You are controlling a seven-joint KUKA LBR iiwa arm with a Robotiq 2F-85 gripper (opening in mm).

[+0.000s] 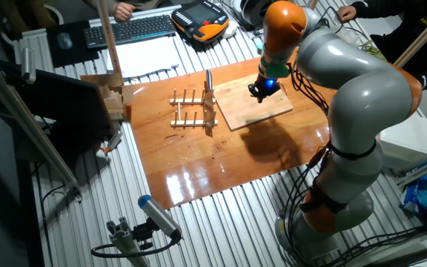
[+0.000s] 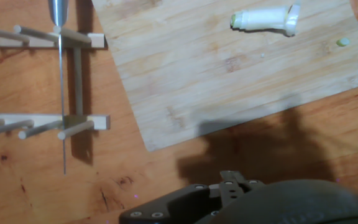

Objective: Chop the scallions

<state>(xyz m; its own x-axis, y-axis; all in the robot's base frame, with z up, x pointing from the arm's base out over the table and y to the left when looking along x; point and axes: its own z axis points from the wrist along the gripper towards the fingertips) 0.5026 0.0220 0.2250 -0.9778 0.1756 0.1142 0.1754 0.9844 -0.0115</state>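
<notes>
In the fixed view, the gripper (image 1: 262, 89) hung over the wooden board (image 1: 252, 104) on the bench (image 1: 199, 159); whether its fingers were spread was unclear. In the hand view, a scallion piece (image 2: 265, 20) lay on the board's far side, a knife (image 2: 60, 74) standing in the rack (image 2: 36, 118) to the left.

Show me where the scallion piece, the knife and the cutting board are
scallion piece (image 2: 265, 20): hand view, middle of the pale stalk.
knife (image 2: 62, 93): hand view, thin blade edge standing in the wooden rack.
cutting board (image 2: 216, 81): hand view, bare wood near its centre.
</notes>
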